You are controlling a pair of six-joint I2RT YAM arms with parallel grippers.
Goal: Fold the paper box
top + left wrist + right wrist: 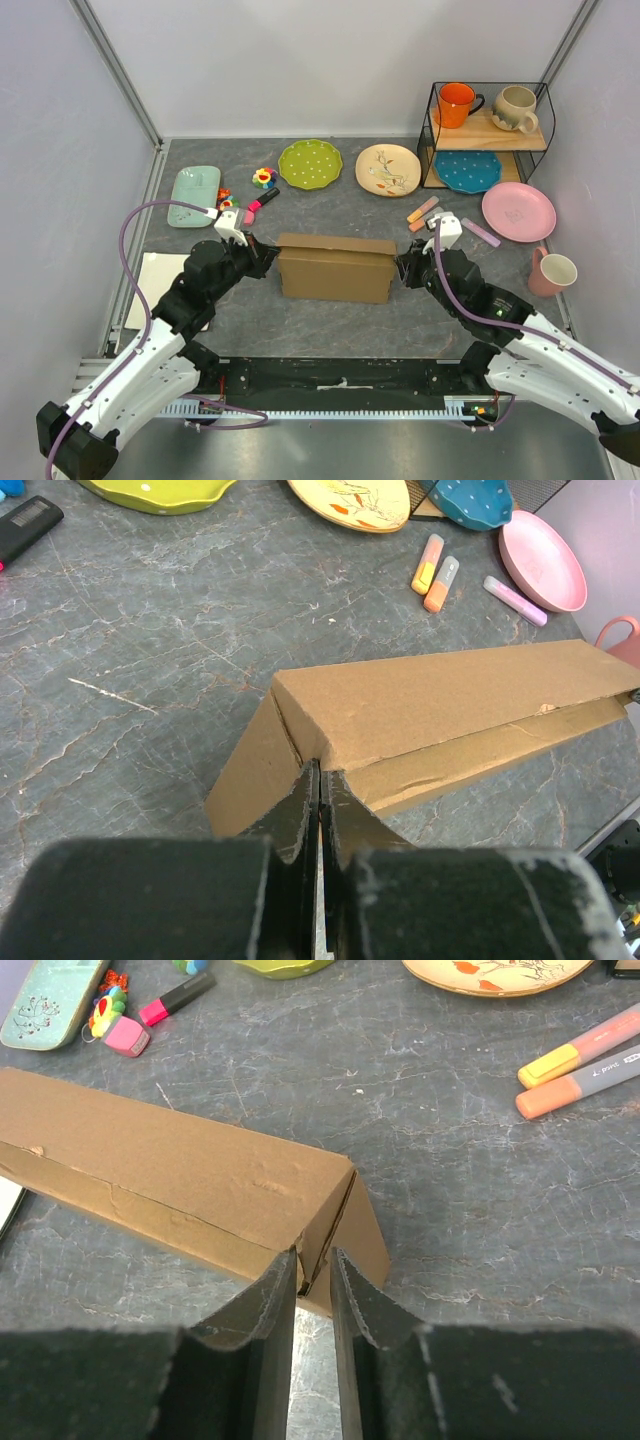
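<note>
Grey surface (300, 330) held the paper box (335, 268), long axis left to right; left fingers (295, 820) together, right fingers (265, 1310) slightly apart.

1. Top external: mounted high behind the arm bases and tilted down; the whole desk (330, 325) is covered from afar.
2. Left wrist: held close at the left end of the paper box (440, 705), faced rightward along it, left fingers (293, 820) in the foreground.
3. Right wrist: held equally close at the opposite end, faced leftward, right fingers (262, 1310) in the foreground.
4. The paper box and the cream plate (350, 500) are shared by all views.
</note>
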